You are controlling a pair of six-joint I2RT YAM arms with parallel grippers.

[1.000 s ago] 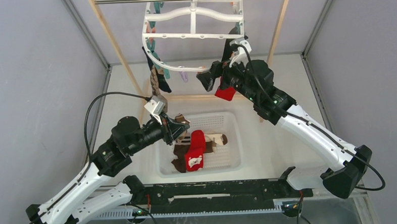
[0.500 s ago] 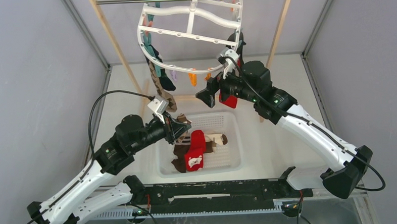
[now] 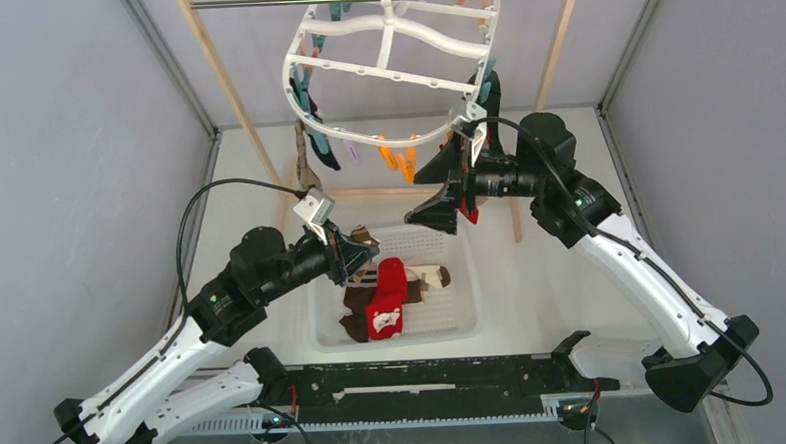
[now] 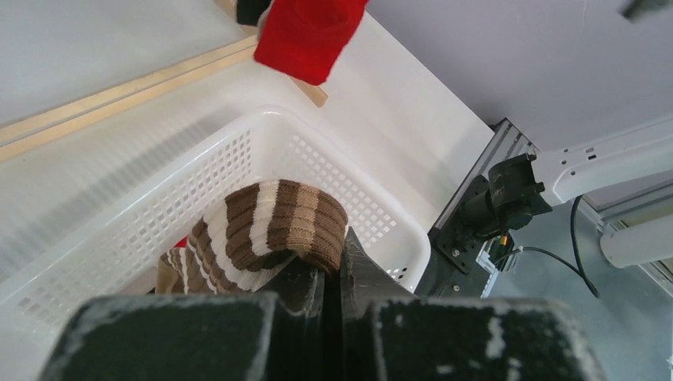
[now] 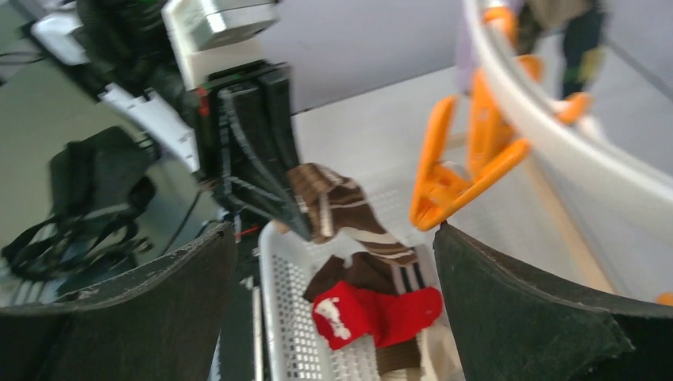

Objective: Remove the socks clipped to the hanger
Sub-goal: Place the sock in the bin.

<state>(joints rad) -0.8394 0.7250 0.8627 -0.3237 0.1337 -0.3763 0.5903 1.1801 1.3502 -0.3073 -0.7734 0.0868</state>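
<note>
Hanging red sock (image 4: pixel 305 32): judged soft, light, limp; best pinched near its clipped end.
Left tool (image 4: pixel 333 266): pressed onto brown striped sock (image 4: pixel 278 226).
Right tool (image 3: pixel 436 192): spread wide.

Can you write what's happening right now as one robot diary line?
left gripper: shut on brown striped sock, over basket | right gripper: open, by hanger | red sock: hanging

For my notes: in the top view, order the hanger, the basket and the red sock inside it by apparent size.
1. hanger, nearer the camera, so its lead is unsure
2. basket
3. red sock
</note>
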